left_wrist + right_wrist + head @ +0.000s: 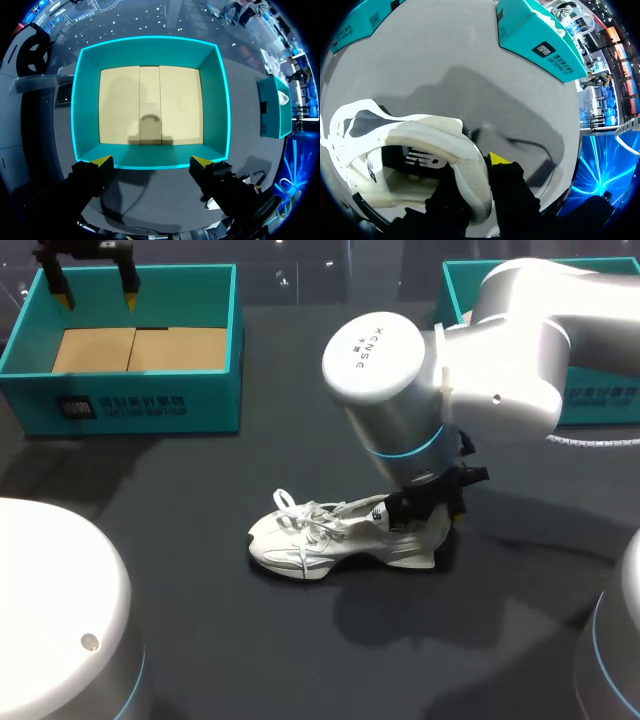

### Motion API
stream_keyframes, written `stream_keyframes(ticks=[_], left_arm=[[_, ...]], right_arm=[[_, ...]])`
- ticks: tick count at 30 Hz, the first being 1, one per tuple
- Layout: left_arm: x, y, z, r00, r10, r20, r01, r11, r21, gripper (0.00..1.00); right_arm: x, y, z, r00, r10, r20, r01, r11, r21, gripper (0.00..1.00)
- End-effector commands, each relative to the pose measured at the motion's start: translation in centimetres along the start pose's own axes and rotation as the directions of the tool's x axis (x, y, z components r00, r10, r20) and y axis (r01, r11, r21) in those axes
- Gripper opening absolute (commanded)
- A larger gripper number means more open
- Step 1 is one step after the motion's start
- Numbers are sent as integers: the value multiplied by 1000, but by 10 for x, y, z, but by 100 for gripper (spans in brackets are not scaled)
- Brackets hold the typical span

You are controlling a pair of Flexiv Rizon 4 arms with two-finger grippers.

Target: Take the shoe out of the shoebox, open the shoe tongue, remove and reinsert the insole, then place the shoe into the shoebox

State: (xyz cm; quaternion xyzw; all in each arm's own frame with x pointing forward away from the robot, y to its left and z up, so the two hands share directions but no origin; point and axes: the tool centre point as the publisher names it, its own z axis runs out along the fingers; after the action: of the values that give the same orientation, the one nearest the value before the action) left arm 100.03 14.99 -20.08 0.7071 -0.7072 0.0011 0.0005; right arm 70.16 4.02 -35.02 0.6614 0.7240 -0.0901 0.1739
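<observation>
The shoe (340, 535) lay on the table (200, 630), its heel rim pinched in the right gripper's (477, 175) jaws and its long axis running away from them to the toe, while the left gripper (150, 162) hung spread-jawed over the shoebox (150, 47), well apart.

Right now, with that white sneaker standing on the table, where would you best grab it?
The heel rim, from above: the sneaker stands upright with its opening facing up, so one finger slips inside, one outside. The right hand pinches it exactly there.
</observation>
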Motion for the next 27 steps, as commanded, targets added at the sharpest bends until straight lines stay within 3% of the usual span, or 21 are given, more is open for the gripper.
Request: stream_keyframes(ticks=[1, 19, 20, 21, 24, 25, 27], left_arm=[[0, 0, 0, 1000, 0, 1, 0, 1000, -1, 100], [0, 0, 0, 1000, 0, 1, 0, 1000, -1, 100], [0, 0, 0, 1000, 0, 1, 0, 1000, -1, 100], [0, 0, 0, 1000, 0, 1, 0, 1000, -1, 100], [0, 0, 0, 1000, 0, 1, 0, 1000, -1, 100], [0, 0, 0, 1000, 0, 1, 0, 1000, -1, 100], [0, 0, 0, 1000, 0, 1, 0, 1000, -1, 100]], right_arm=[[0, 2, 10, 1000, 8, -3, -8, 1000, 11, 0], [-3, 8, 27, 1000, 1, -3, -1, 999, 47, 0], [-3, 8, 28, 1000, -1, -5, 1, 999, 48, 8], [-4, 8, 28, 1000, -3, -6, 3, 999, 49, 25], [-4, 8, 28, 1000, -8, -11, 9, 999, 49, 55], [-4, 8, 27, 1000, -13, -19, 14, 999, 45, 78], [-5, 9, 23, 1000, -16, -26, 17, 999, 40, 98]])
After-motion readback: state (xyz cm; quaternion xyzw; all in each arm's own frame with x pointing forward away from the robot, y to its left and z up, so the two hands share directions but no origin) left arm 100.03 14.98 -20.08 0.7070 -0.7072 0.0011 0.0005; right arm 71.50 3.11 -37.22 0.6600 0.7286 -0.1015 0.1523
